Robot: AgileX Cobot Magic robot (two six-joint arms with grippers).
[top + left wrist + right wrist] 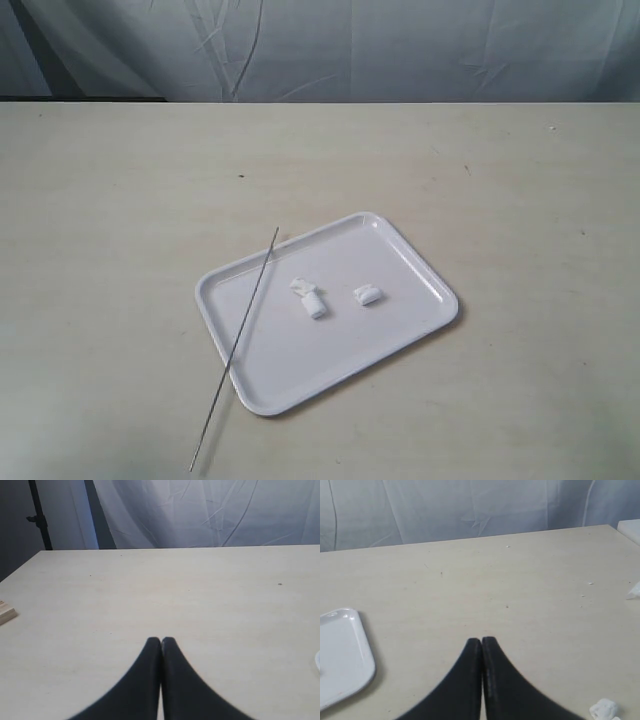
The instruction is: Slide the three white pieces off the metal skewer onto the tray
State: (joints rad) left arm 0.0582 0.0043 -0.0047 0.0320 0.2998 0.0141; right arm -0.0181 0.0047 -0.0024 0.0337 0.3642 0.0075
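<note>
The white tray (pixel 400 262) lies on the table, near the middle in the exterior view. Three white pieces rest on it: two touching (pixel 299 287) (pixel 314 304) and one apart (pixel 366 295). The bare metal skewer (pixel 237 345) lies slanted across the tray's left rim, its near end on the table. Neither arm shows in the exterior view. My left gripper (pixel 161 640) is shut and empty over bare table. My right gripper (pixel 481 640) is shut and empty too, with a corner of the tray (pixel 350 645) off to its side.
A wooden block (pixel 6 613) sits at the table's edge in the left wrist view. In the right wrist view a crumpled white scrap (pixel 604 709) lies near the gripper and another white bit (pixel 634 591) lies at the table's side. Cloth hangs behind the table.
</note>
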